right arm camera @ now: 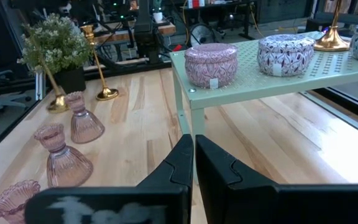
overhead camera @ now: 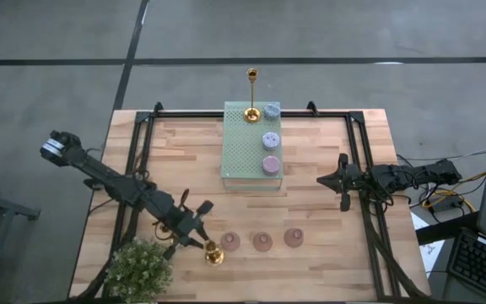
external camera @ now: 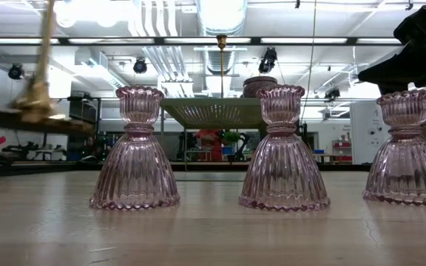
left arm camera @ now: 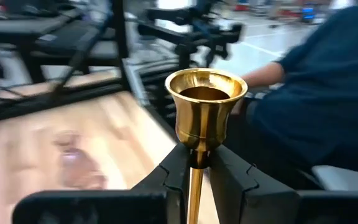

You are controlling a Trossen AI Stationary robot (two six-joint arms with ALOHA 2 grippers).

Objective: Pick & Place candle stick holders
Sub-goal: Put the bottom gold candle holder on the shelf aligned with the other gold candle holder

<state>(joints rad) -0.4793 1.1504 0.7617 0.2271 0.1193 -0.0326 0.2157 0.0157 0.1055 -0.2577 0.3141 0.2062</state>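
Observation:
My left gripper point(overhead camera: 201, 238) is near the table's front edge, shut on a shiny gold candle holder point(overhead camera: 213, 253) beside the potted plant point(overhead camera: 137, 266). Its cup point(left arm camera: 207, 93) shows above the fingers in the left wrist view. Three pink glass holders point(overhead camera: 230, 242) point(overhead camera: 262, 242) point(overhead camera: 294, 238) stand on their wide bases in a row to its right. Another gold holder point(overhead camera: 251, 110) and three squat round holders point(overhead camera: 270, 139) stand on the pale green perforated block point(overhead camera: 241, 152). A further gold holder point(right arm camera: 104, 93) stands near the plant. My right gripper point(overhead camera: 342, 181) is shut and empty at the right. My left gripper pinches the gold holder's slim stem point(left arm camera: 196, 163) just below the cup, between its two fingers point(left arm camera: 173, 174), which lie across the stem. The holder is near upright, cup up. Its round base point(external camera: 35, 100) hangs below the fingers, clear of the table.
The green block stands on legs at the table's far middle. The plant fills the near left corner. A black frame point(overhead camera: 133, 169) runs along the table's sides. A person in dark blue point(left arm camera: 316, 93) is beyond the table. Bare wood lies between the block and the pink row.

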